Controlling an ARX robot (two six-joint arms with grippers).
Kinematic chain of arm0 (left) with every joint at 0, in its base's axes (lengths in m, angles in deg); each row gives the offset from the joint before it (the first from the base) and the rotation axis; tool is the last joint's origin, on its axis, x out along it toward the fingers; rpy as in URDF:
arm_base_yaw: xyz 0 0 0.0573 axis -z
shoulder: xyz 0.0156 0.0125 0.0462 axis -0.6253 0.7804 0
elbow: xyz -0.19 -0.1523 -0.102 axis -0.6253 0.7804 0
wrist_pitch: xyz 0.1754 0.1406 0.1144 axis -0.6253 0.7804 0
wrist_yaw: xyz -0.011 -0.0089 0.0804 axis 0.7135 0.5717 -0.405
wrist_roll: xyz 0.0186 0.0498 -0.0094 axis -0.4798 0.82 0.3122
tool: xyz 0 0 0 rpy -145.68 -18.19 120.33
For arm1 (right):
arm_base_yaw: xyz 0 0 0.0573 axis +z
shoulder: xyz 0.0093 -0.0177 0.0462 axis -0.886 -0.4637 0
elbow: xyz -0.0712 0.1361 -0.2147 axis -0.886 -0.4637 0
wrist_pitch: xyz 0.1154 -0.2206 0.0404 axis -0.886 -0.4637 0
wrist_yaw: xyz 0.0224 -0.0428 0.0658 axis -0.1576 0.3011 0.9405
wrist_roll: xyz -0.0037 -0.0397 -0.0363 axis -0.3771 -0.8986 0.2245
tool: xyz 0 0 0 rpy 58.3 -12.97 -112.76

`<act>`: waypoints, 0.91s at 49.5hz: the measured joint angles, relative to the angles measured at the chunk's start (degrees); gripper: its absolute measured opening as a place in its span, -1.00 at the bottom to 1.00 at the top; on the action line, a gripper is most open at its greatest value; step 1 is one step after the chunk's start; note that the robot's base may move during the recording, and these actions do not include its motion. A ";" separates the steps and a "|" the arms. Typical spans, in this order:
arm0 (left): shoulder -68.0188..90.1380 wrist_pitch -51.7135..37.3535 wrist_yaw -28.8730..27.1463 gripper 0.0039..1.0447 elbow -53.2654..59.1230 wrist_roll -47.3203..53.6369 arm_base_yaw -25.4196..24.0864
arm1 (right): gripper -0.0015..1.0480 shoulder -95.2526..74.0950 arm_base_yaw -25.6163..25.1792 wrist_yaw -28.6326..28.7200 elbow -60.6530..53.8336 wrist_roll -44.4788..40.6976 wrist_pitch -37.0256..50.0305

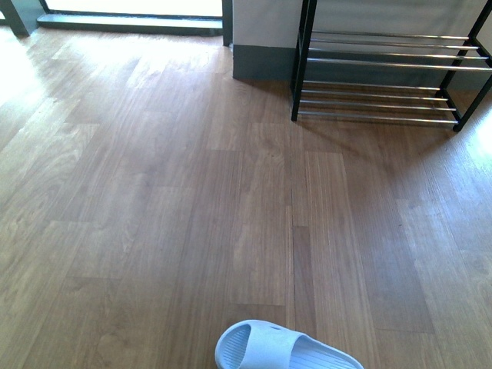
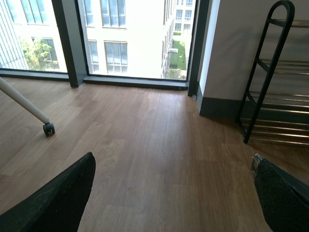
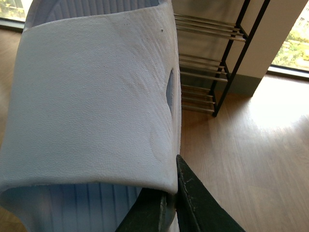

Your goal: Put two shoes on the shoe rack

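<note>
Slipper [image 3: 91, 106], pale-blue foam, pinched in right gripper [image 3: 175, 195], well short of bare black-framed chrome-rod shoe rack [image 1: 384, 63]; left gripper [image 2: 174, 193] wide, empty.

Strong daylight came through the far windows [image 2: 130, 38], glaring white on the wood floor [image 1: 154, 192] at far left. The shoe rack [image 1: 384, 77] threw soft shadows nearward; the slipper [image 3: 91, 96] showed sharp texture.

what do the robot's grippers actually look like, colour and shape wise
Left gripper: two broad matte black fingers tapering to rounded tips; one carries a rough, grainy pad with a pale worn edge. Right gripper: slim black fingers, lightly scuffed and speckled. No cables or markings show.
</note>
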State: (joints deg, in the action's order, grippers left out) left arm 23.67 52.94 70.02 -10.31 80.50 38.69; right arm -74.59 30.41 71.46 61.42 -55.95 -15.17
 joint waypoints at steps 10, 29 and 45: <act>0.00 0.00 0.00 0.83 0.00 0.00 0.00 | -0.97 0.02 0.04 -0.09 -0.02 0.00 0.00; 0.00 0.00 0.00 0.83 0.00 0.00 0.00 | -0.97 0.02 0.04 -0.09 -0.02 0.00 0.00; 0.00 0.00 -0.20 0.83 0.00 0.00 -0.02 | -0.97 0.00 0.11 0.07 -0.02 0.00 0.00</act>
State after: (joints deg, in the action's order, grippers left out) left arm 23.67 52.94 69.83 -10.31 80.50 38.67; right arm -74.59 30.52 71.53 61.39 -55.95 -15.17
